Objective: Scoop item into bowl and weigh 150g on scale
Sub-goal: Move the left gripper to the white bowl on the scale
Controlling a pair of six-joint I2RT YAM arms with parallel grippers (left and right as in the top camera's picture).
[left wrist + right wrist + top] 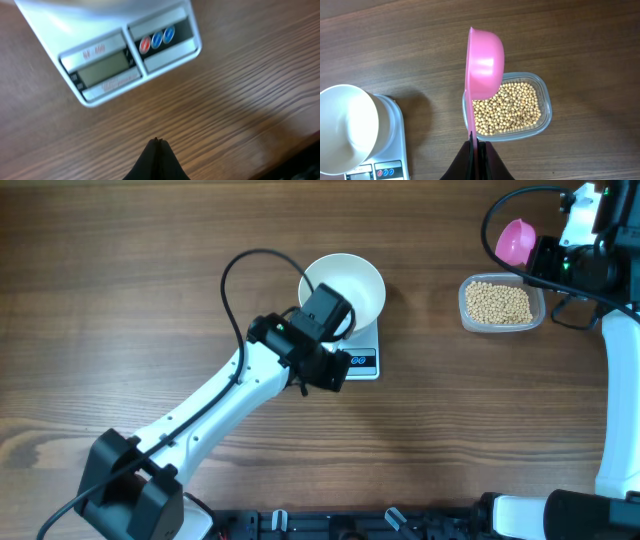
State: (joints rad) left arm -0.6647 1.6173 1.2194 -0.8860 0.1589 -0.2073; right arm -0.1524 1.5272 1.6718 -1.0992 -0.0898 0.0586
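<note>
The white bowl stands on the scale at the table's middle, and its inside looks bare. My left gripper hangs just off the scale's front strip. In the left wrist view its tips are shut on nothing, above the wood short of the scale. My right gripper is shut on the handle of a pink scoop. The scoop's cup is tipped on its side above the beans. From overhead, the scoop is just up-right of the beans.
The beans lie in a clear plastic tub at the right of the table. A black cable loops from the left arm beside the bowl. The right wrist view also catches the bowl and the scale at lower left.
</note>
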